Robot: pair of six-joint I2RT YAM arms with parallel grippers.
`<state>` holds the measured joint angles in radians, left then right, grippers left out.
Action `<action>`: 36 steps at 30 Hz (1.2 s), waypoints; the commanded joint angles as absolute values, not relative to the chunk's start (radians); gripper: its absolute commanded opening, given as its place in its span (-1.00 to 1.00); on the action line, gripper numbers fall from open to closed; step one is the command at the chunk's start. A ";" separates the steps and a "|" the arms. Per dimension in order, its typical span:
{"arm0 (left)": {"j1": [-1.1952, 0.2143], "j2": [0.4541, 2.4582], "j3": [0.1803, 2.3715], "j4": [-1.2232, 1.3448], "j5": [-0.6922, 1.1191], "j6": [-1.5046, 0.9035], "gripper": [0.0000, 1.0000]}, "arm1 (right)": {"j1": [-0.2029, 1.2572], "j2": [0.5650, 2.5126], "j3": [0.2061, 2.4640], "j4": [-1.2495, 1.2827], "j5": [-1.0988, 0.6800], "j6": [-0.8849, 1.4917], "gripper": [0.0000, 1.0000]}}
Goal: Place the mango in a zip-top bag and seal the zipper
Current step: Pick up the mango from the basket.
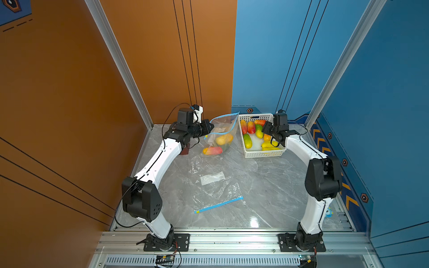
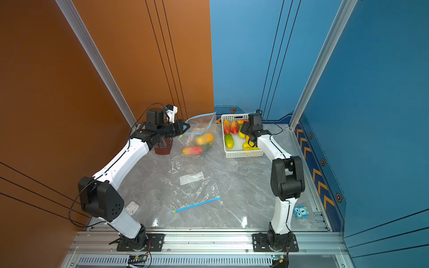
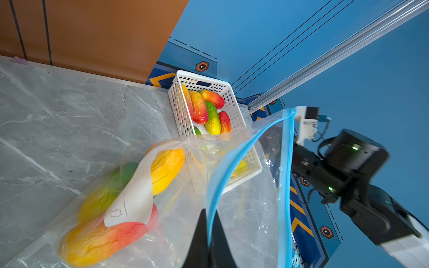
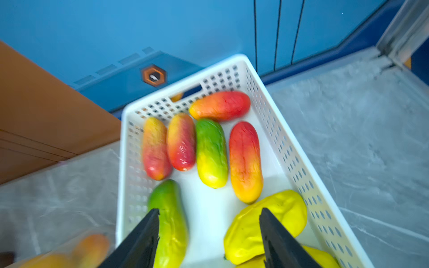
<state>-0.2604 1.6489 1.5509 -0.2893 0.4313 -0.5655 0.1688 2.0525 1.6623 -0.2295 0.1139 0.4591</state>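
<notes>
Left jaws on zipper edge (image 3: 218, 183)

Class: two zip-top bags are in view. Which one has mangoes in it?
The upright bag pinched by the left tool, beside the basket. The other bag lies flat on the table, without fruit.

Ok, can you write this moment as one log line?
left gripper: shut on bag rim | right gripper: open, above basket | bag: mouth open, mangoes inside | seal: not yet done
</notes>
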 commanded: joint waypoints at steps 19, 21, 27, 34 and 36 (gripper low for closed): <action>-0.236 1.604 1.521 -0.291 0.433 -0.542 -1.00 | 0.103 2.631 2.390 -0.698 0.152 0.503 0.18; -0.235 1.606 1.523 -0.291 0.433 -0.542 -1.00 | 0.101 2.639 2.408 -0.699 0.122 0.497 0.12; -0.235 1.607 1.525 -0.291 0.440 -0.550 -1.00 | 0.121 2.497 2.342 -0.699 0.110 0.484 -0.31; -0.244 1.597 1.527 -0.290 0.445 -0.549 -1.00 | 0.197 1.984 1.926 -0.372 0.062 0.458 -0.39; -0.248 1.601 1.530 -0.290 0.443 -0.548 -1.00 | 0.229 1.839 1.728 -0.165 0.022 0.482 -0.40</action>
